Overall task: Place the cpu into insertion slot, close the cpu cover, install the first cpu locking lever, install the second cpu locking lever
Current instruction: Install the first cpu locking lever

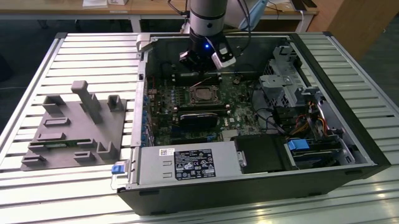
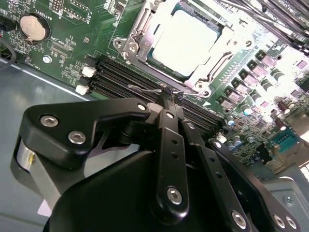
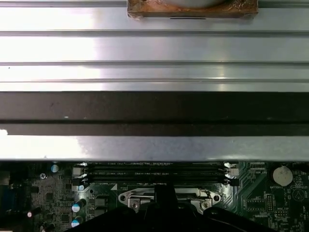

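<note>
The cpu (image 2: 186, 41), a pale square chip, lies flat in the insertion slot (image 2: 166, 65) on the green board, also seen from the exterior view as cpu (image 1: 203, 94). The grey metal cpu cover (image 2: 133, 43) lies down around the chip's edges. A thin wire locking lever (image 2: 147, 89) runs along the far side of the socket. My gripper (image 2: 169, 95) is shut, its black fingertips pressed together partway along that wire; whether the wire is clamped I cannot tell. In the exterior view the gripper (image 1: 203, 70) hangs just behind the socket, inside the open case.
Memory slots (image 2: 125, 77) run between my fingertips and the case wall (image 3: 154, 106). A black heatsink block (image 1: 199, 116) sits in front of the socket, a power supply (image 1: 187, 165) nearer still, a drive cage (image 1: 287, 84) at the exterior view's right. A grey fixture tray (image 1: 74, 126) lies outside the case.
</note>
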You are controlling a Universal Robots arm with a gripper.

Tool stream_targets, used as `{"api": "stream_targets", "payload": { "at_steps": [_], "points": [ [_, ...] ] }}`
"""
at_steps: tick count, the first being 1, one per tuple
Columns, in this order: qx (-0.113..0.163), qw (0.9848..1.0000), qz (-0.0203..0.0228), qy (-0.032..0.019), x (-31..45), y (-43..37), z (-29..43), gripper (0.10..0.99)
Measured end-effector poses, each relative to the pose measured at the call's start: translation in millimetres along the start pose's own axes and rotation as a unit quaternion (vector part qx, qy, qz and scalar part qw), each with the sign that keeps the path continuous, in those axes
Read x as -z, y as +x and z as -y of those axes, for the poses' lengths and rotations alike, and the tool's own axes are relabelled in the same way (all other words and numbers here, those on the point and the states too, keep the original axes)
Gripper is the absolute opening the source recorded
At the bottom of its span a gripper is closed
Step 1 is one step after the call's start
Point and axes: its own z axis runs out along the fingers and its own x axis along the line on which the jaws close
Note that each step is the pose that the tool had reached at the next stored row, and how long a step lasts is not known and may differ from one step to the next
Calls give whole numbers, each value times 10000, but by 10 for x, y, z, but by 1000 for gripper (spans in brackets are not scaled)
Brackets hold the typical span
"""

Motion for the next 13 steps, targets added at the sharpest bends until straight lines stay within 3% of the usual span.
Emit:
{"api": "stream_targets", "payload": {
  "at_steps": [13],
  "points": [
    [-4,10000,0,0,-37,-91,-7,106]
  ]
}}
